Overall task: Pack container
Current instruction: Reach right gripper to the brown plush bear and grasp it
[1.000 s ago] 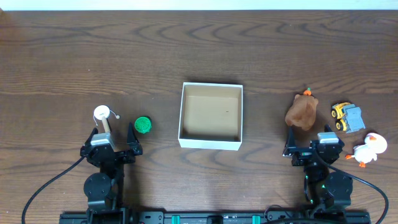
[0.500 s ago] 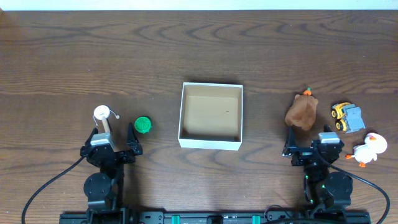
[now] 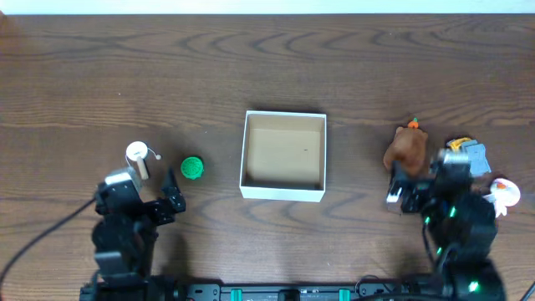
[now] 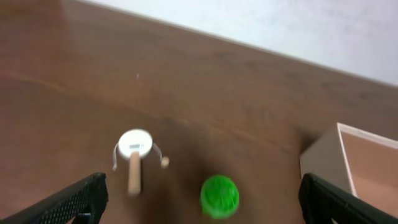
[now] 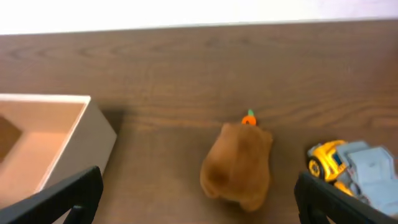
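Observation:
The container (image 3: 282, 191), a square white-walled box with a bare brown floor, sits mid-table; its corner shows in the left wrist view (image 4: 323, 163) and the right wrist view (image 5: 93, 130). A green round toy (image 3: 192, 168) (image 4: 219, 195) and a white-headed wooden toy (image 3: 138, 156) (image 4: 134, 152) lie left of it. A brown plush toy (image 3: 405, 149) (image 5: 239, 165), a yellow truck (image 3: 464, 155) (image 5: 348, 169) and a white duck (image 3: 501, 194) lie right. My left gripper (image 3: 144, 201) (image 4: 202, 202) is open, well above the table. My right gripper (image 3: 422, 186) (image 5: 196, 202) is open, well above the table.
Dark wooden table (image 3: 267, 75) with a pale edge along the far side. Black cables trail from both arm bases at the front edge.
Both arms have lifted from their rest pose; the right one now covers part of the truck and duck from above. No toy has moved.

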Robot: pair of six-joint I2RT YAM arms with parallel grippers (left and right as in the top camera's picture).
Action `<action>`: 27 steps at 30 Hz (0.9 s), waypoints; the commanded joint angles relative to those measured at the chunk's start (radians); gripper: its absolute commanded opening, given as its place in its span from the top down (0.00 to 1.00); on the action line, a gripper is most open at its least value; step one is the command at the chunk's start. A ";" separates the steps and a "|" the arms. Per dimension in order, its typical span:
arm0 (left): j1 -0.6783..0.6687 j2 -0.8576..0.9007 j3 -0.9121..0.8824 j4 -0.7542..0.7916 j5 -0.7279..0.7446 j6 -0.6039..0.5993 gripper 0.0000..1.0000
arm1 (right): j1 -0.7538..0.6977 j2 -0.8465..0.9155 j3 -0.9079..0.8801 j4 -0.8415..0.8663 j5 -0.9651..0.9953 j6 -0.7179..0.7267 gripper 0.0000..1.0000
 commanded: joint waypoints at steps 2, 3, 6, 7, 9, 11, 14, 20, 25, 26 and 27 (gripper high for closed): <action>0.004 0.204 0.213 -0.184 -0.004 -0.010 0.02 | -0.024 0.319 0.298 -0.168 -0.022 -0.039 0.01; 0.004 0.248 0.253 -0.225 -0.004 -0.010 0.02 | -0.031 0.400 0.383 -0.234 -0.022 -0.047 0.01; 0.004 0.377 0.365 -0.331 -0.003 -0.010 0.02 | -0.048 0.615 0.602 -0.406 -0.022 -0.048 0.01; 0.004 0.406 0.386 -0.349 -0.003 -0.010 0.02 | -0.049 0.680 0.667 -0.458 -0.023 -0.047 0.01; 0.004 0.465 0.414 -0.373 -0.003 -0.010 0.02 | -0.049 0.792 0.769 -0.554 -0.022 -0.048 0.01; 0.004 0.503 0.417 -0.379 -0.003 -0.010 0.02 | -0.049 0.868 0.814 -0.589 -0.007 -0.052 0.01; 0.004 0.545 0.417 -0.397 -0.003 -0.010 0.02 | -0.054 0.960 0.816 -0.586 0.051 -0.012 0.01; 0.004 0.587 0.417 -0.406 -0.004 -0.010 0.02 | -0.072 1.120 0.814 -0.537 0.059 0.026 0.01; 0.004 0.589 0.417 -0.406 -0.004 -0.010 0.02 | -0.087 1.232 0.813 -0.518 0.069 0.066 0.01; 0.004 0.589 0.417 -0.406 -0.004 -0.010 0.02 | -0.089 1.250 0.813 -0.516 0.068 0.066 0.01; 0.004 0.589 0.417 -0.406 -0.004 -0.010 0.02 | -0.088 1.276 0.813 -0.515 0.069 0.066 0.01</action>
